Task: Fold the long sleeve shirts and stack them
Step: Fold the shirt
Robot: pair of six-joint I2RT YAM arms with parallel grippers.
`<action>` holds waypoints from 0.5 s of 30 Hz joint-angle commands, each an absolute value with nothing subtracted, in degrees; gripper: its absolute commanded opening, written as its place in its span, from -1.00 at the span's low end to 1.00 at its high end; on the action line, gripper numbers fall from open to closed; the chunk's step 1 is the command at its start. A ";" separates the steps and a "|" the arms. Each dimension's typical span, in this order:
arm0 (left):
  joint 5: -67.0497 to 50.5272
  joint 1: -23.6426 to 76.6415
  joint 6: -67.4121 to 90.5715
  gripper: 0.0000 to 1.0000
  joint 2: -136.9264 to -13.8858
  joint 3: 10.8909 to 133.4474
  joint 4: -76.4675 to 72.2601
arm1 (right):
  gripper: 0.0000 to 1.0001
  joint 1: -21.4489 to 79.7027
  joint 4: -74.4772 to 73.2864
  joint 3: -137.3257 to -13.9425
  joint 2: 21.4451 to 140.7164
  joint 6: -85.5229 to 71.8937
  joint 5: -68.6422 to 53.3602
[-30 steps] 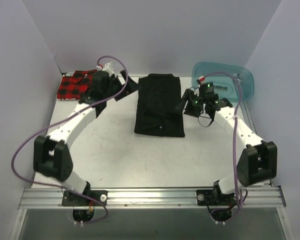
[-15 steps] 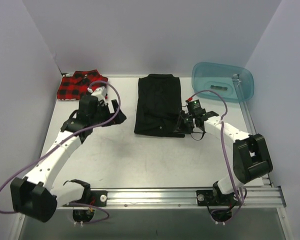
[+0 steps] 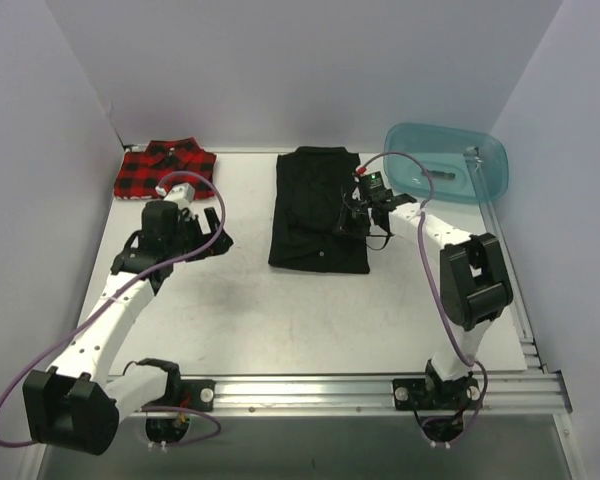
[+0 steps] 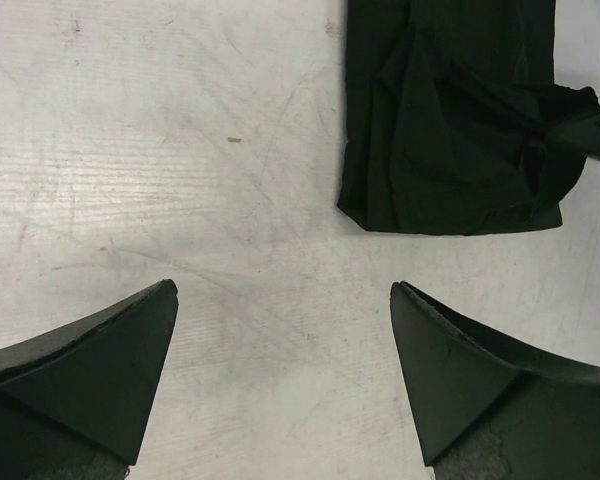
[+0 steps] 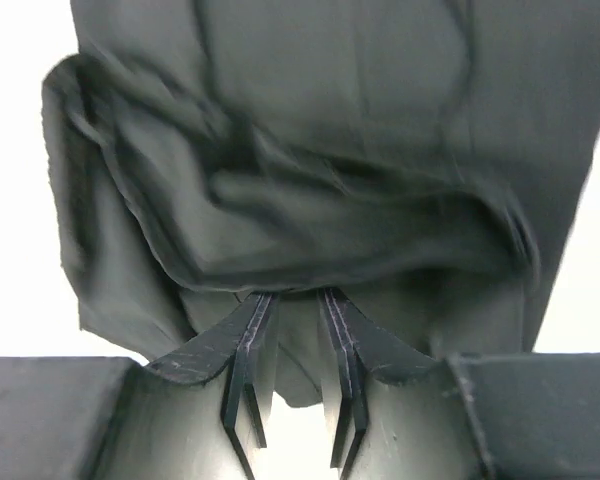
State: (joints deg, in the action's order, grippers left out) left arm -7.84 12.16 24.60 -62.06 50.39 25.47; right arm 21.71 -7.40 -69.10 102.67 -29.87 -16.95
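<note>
The black shirt [image 3: 315,205] lies folded in a long rectangle at the back middle of the table. My right gripper [image 3: 348,218] is at its right edge. In the right wrist view the right gripper [image 5: 295,300] has its jaws nearly together, with bunched black cloth [image 5: 310,200] between and ahead of them. The red-and-black plaid shirt [image 3: 165,168] lies folded at the back left. My left gripper [image 3: 217,232] is open and empty over bare table, left of the black shirt. In the left wrist view the left gripper [image 4: 283,290] has its jaws wide apart, and the black shirt [image 4: 450,120] is ahead to the right.
A translucent teal tub [image 3: 445,160] stands at the back right, just behind the right arm. Grey walls close the table on the left, back and right. A metal rail [image 3: 300,390] runs along the near edge.
My left gripper drew back from beside the plaid shirt toward the near left. My right gripper moved down at the black shirt's right edge and bunched the cloth.
</note>
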 commanded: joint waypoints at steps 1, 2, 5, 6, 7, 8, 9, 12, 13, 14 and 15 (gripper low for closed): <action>-10.46 10.73 23.82 0.93 -61.87 50.36 22.59 | -0.53 20.83 -7.47 -76.44 106.25 -27.86 -16.35; -10.55 10.46 23.82 0.93 -61.87 50.27 22.50 | -0.53 20.66 -7.47 -77.77 108.78 -27.77 -16.43; -11.60 9.23 23.99 0.93 -62.05 50.01 22.24 | -0.53 20.13 -7.47 -83.13 113.62 -26.99 -16.35; -11.95 8.97 23.99 0.93 -62.22 49.92 22.24 | -0.53 19.95 -7.38 -84.62 114.51 -26.63 -16.00; -12.39 8.53 24.17 0.93 -62.31 49.92 22.15 | -0.53 19.78 -7.56 -85.60 114.96 -25.85 -15.91; -12.65 8.26 24.26 0.93 -62.31 49.83 21.89 | -0.53 19.25 -7.65 -87.00 115.05 -25.49 -15.91; -12.83 8.09 24.34 0.93 -62.40 49.75 21.80 | -0.51 19.07 -7.56 -87.45 114.79 -25.05 -15.56; -13.80 7.21 24.52 0.93 -62.75 49.75 21.71 | -0.46 18.11 -9.92 -89.29 112.51 -22.33 -13.54; -13.97 7.12 24.70 0.93 -62.75 49.75 21.62 | -0.46 17.93 -11.15 -89.56 111.72 -21.63 -12.58; -14.24 6.77 24.78 0.93 -62.75 49.66 21.71 | -0.45 17.76 -12.73 -88.60 109.19 -20.23 -12.05; -14.24 6.59 24.79 0.93 -62.84 49.66 21.71 | -0.42 18.10 -12.83 -87.11 107.68 -19.69 -11.52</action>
State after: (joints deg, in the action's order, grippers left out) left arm -12.45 7.40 24.84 -62.76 49.52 24.56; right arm 18.37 -8.95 -86.43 114.96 -23.81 -14.68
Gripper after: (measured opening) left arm 0.967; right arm 0.279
